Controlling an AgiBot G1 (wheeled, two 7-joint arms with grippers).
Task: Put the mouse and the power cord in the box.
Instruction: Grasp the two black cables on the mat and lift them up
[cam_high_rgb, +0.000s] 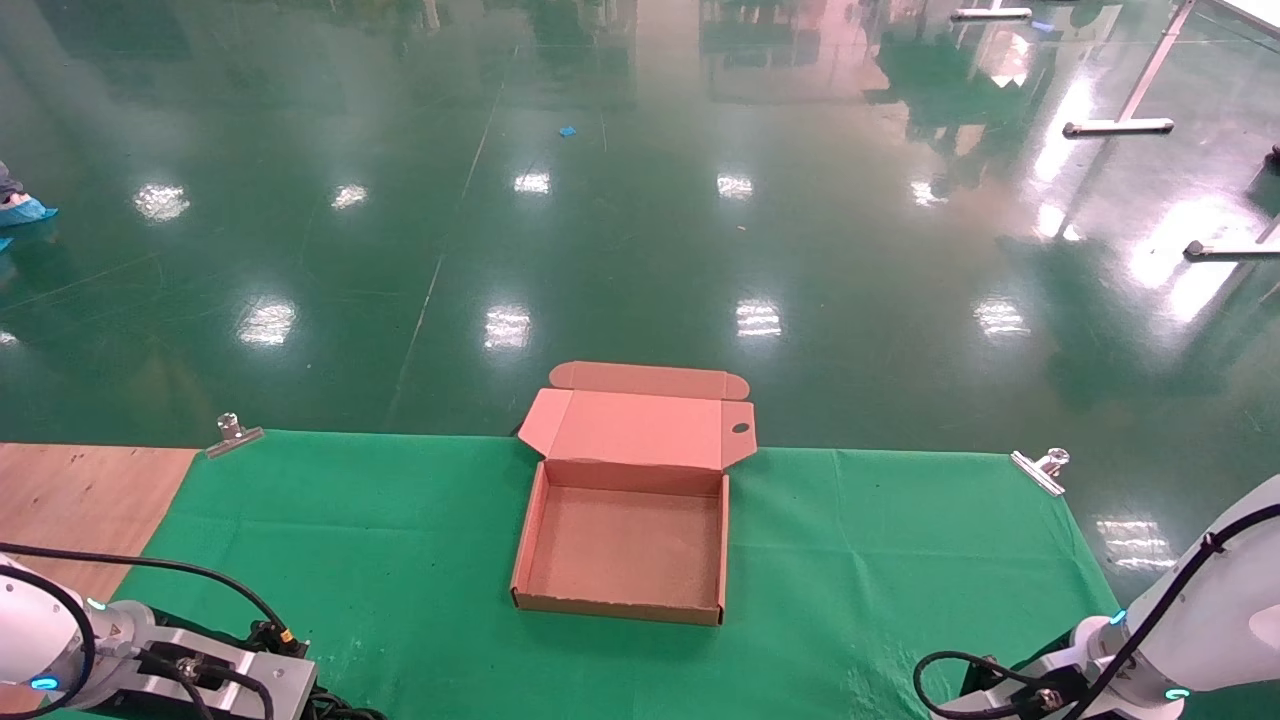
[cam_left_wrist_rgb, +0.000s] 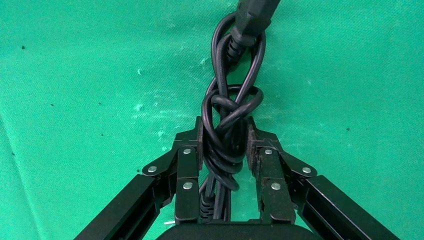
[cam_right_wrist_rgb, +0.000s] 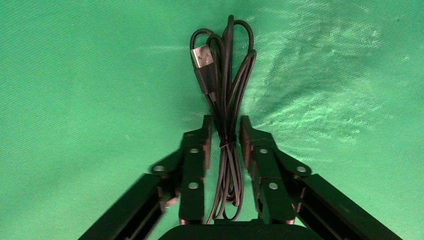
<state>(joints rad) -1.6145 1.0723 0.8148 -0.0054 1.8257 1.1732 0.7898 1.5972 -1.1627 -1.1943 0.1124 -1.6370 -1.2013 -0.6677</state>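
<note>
2 loads are being grasped at this step: my left gripper (cam_left_wrist_rgb: 223, 145) has its jaws pinching the power cord (cam_left_wrist_rgb: 230, 107) at its knotted middle, the plug end hanging out ahead over the green cloth (cam_left_wrist_rgb: 75, 100); my right gripper (cam_right_wrist_rgb: 223, 137) has its jaws closing on the thin bundled cable (cam_right_wrist_rgb: 225, 90) of the mouse, its USB plug (cam_right_wrist_rgb: 201, 60) showing, while the mouse body itself is not visible. The box (cam_high_rgb: 625, 540) sits open on the tabletop (cam_high_rgb: 90, 500) between my 2 arms, lid back, tray bare. I judge the grasp is the step in hand. The next move calls for bringing 1 bundle over the tray and lowering it before release, so no loop catches the wall.
</note>
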